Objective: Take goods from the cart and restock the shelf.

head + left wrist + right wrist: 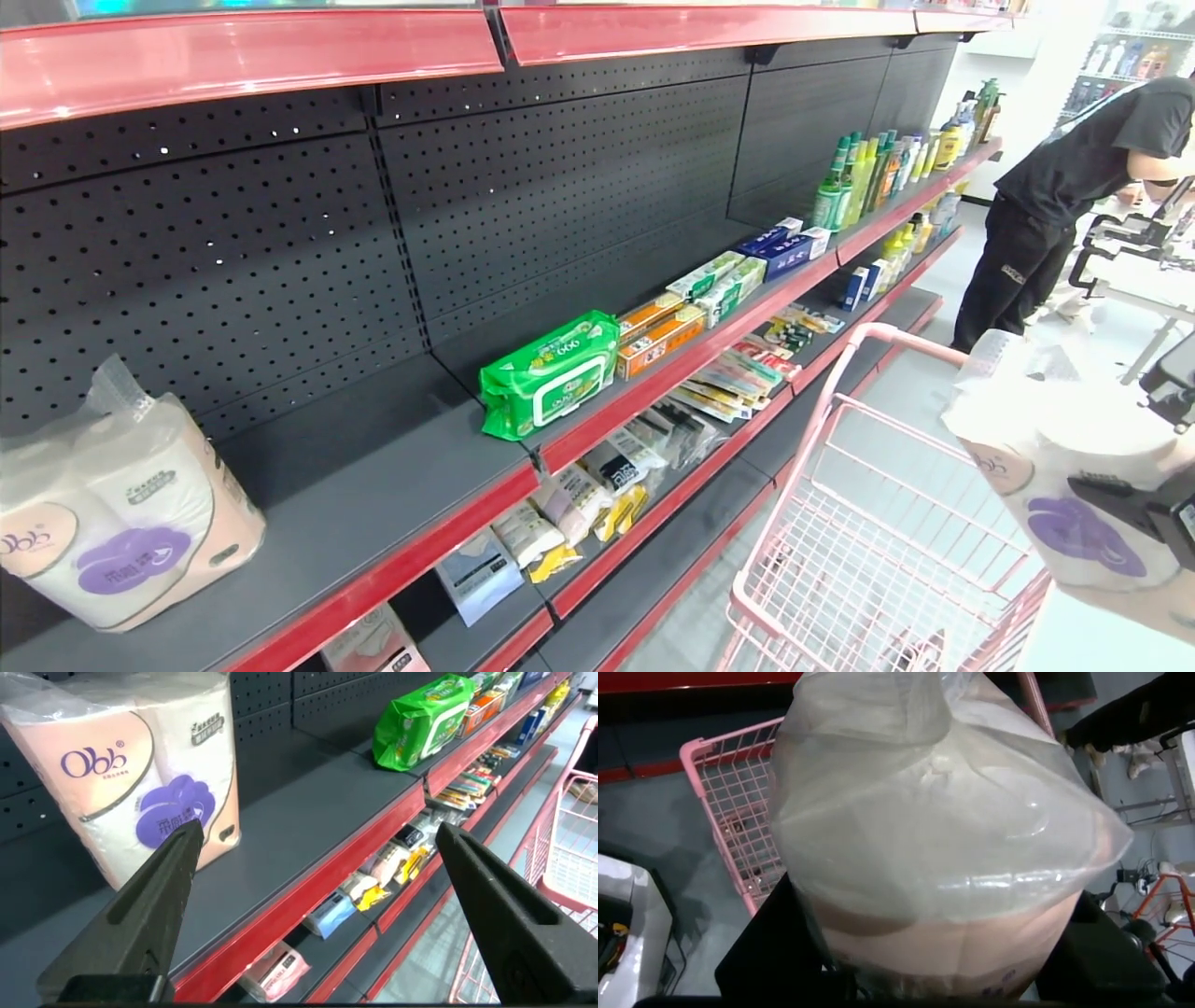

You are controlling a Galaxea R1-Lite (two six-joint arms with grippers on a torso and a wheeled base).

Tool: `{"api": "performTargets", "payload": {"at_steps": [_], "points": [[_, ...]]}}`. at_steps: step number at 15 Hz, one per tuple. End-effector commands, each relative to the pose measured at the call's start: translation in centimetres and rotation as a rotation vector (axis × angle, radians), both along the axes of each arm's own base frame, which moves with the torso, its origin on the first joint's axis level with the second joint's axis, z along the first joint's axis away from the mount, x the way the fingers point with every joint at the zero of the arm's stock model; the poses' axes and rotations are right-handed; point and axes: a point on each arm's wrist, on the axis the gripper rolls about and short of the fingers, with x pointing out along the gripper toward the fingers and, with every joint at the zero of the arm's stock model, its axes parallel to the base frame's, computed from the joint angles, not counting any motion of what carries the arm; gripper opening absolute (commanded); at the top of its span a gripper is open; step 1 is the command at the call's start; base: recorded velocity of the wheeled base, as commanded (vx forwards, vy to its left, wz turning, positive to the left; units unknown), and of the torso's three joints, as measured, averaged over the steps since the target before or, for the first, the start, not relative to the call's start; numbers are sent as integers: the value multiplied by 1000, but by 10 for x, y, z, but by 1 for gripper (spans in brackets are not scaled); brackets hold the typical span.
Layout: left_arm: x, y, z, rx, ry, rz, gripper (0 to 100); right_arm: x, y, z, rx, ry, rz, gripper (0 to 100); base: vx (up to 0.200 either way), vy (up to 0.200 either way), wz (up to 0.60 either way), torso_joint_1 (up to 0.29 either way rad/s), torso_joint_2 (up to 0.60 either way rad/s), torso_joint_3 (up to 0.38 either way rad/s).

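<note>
A pack of toilet paper rolls in clear plastic stands on the dark shelf at the far left; the same pack shows in the left wrist view. My left gripper hangs open in front of the shelf, a little away from that pack, with nothing between its fingers. A second toilet paper pack is held above the pink cart at the right, and my right gripper is shut on it. That pack is squeezed between the two dark fingers in the right wrist view.
A green wet-wipes pack, orange and green boxes and bottles stand further along the shelf. Lower shelves hold small packets. A person in black bends over at the far right. Bare shelf lies between the toilet paper and the wipes.
</note>
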Motion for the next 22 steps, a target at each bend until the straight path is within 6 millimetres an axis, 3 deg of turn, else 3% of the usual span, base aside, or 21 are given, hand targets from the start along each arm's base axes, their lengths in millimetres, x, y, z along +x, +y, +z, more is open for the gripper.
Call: {"api": "performTargets", "payload": {"at_steps": [1,11,22], "points": [[0,0,0,0,1,0,100,0,0,-2,0,7,0,0,0,0,600,-2,2,7],[0,0,0,0,1,0,100,-5,15,-1,12,-9,123,0,0,0,600,3,1,1],[0,0,0,0,1,0,100,-5,15,-3,9,-3,122,0,0,0,545,2,3,2]]}}
